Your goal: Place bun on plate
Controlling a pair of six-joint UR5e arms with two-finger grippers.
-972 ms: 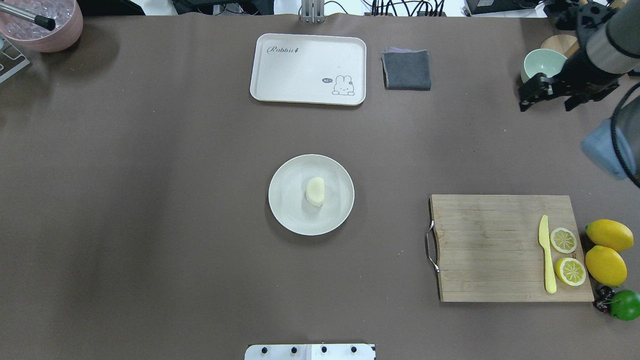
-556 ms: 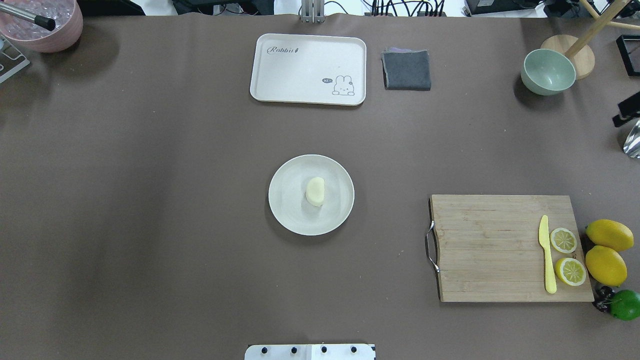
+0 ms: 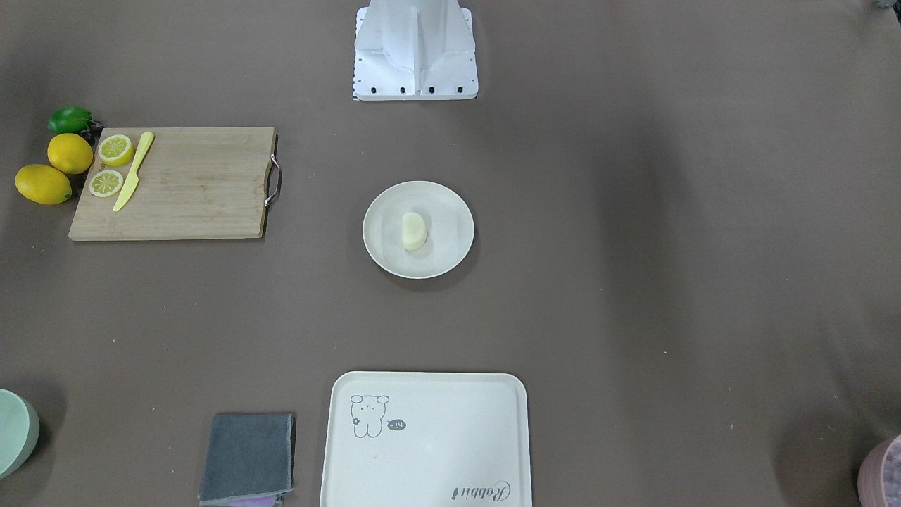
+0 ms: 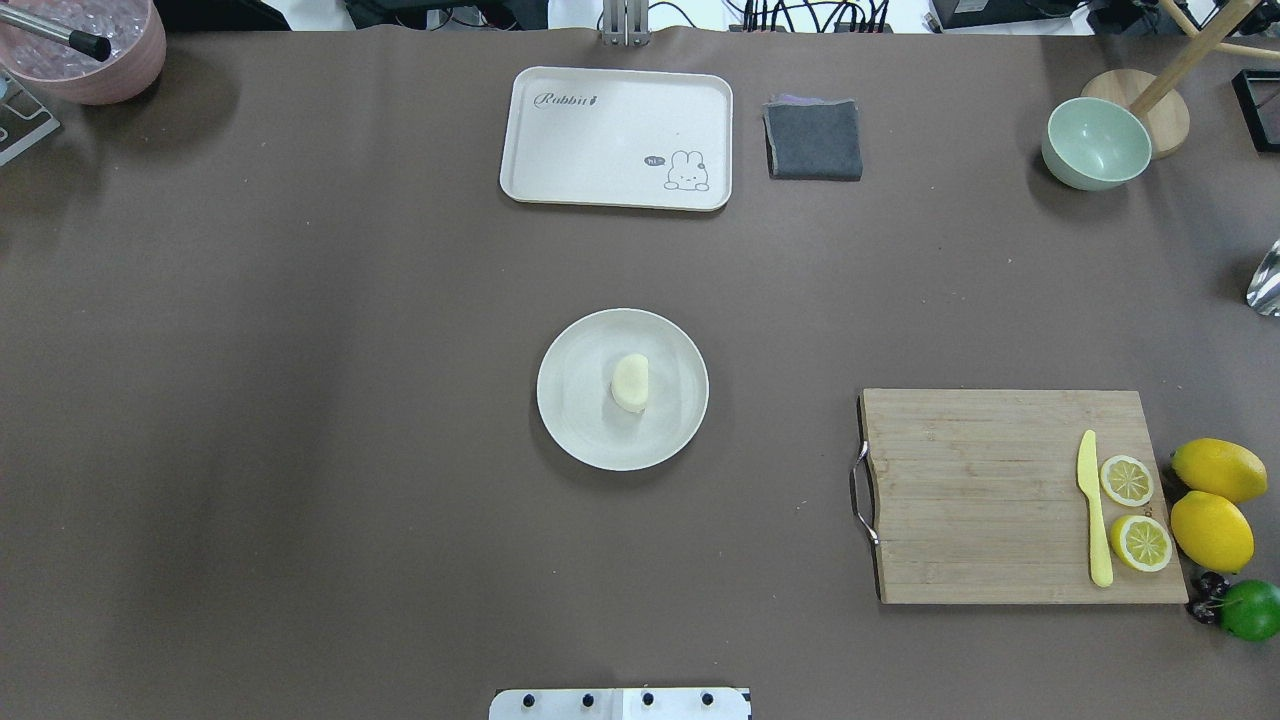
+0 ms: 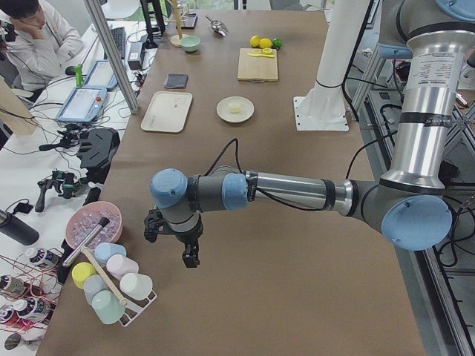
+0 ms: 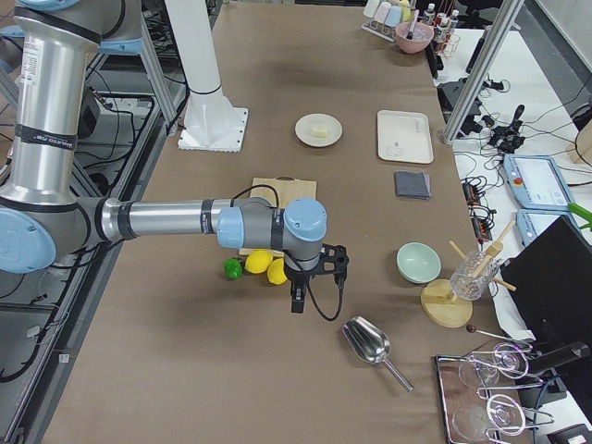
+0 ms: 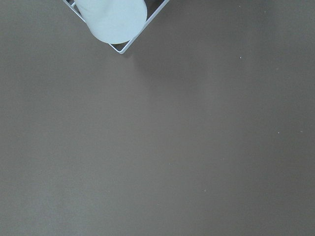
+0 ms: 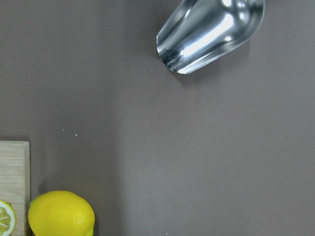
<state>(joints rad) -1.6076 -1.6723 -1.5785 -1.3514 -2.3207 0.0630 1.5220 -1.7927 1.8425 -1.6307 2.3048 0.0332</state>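
The pale cream bun (image 4: pixel 630 382) lies near the middle of the round off-white plate (image 4: pixel 575 400) at the table's centre, also in the front-facing view as bun (image 3: pixel 414 231) on plate (image 3: pixel 383 232). Nothing touches it. My left gripper (image 5: pixel 185 251) hangs over bare table far toward the left end, beside a cup rack. My right gripper (image 6: pixel 298 301) hovers near the right end, past the lemons. Both show only in the side views, and both are open.
A cream tray (image 4: pixel 615 138) and a grey cloth (image 4: pixel 813 140) lie at the far side. A cutting board (image 4: pixel 1000 495) with lemon halves and a yellow knife (image 4: pixel 1095 510) sits right. A metal scoop (image 8: pixel 211 29), green bowl (image 4: pixel 1095 143), pink bowl (image 4: pixel 90 45) and cup rack (image 5: pixel 111 285) stand at the ends.
The right arm, seen at the overhead view's upper right a second ago, has drawn off past the right edge. The bun and plate have not moved.
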